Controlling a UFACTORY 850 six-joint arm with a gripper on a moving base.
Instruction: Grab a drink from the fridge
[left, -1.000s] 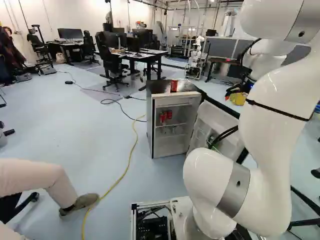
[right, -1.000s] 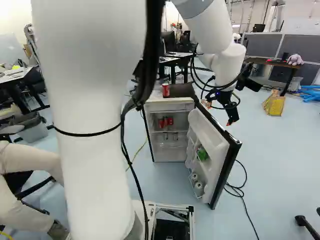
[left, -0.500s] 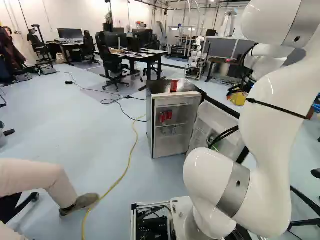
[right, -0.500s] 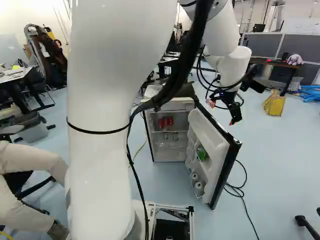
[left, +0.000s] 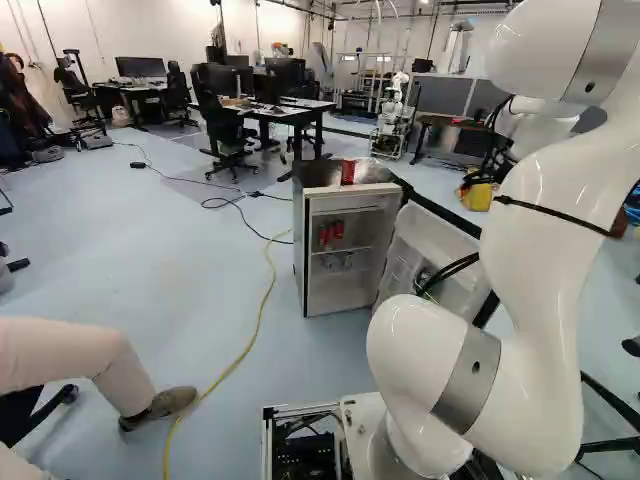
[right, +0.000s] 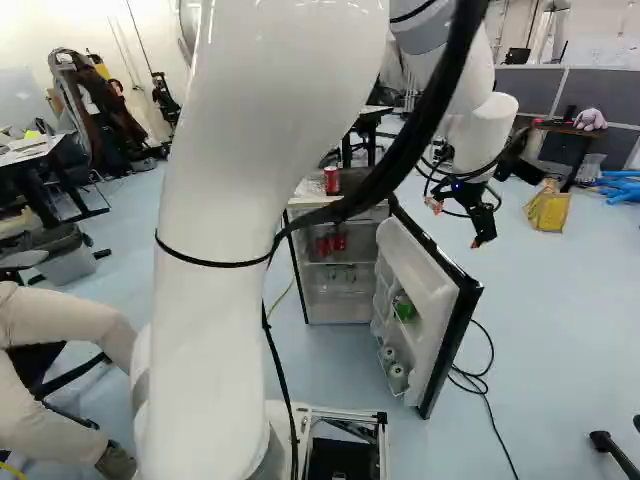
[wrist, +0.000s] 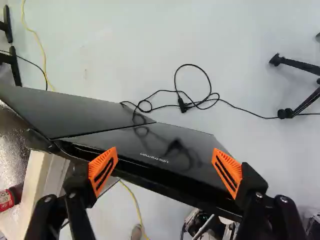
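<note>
Left base view: open fridge (left: 345, 290), two red cans (left: 325, 236) on an inner shelf, another red can (left: 347, 172) on top; right base view: pincer (right: 458, 225), right of the fridge; wrist view: fingers apart, fridge door (wrist: 175, 155) showing between.

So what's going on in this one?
A robot arm is at a fridge whose door stands wide open, apparently to get a drink. Its end effector hovers above the door, fingers apart, gripping nothing. No drink has been picked up: red cans stand on a shelf inside, and another red can stands on top of the fridge.
</note>
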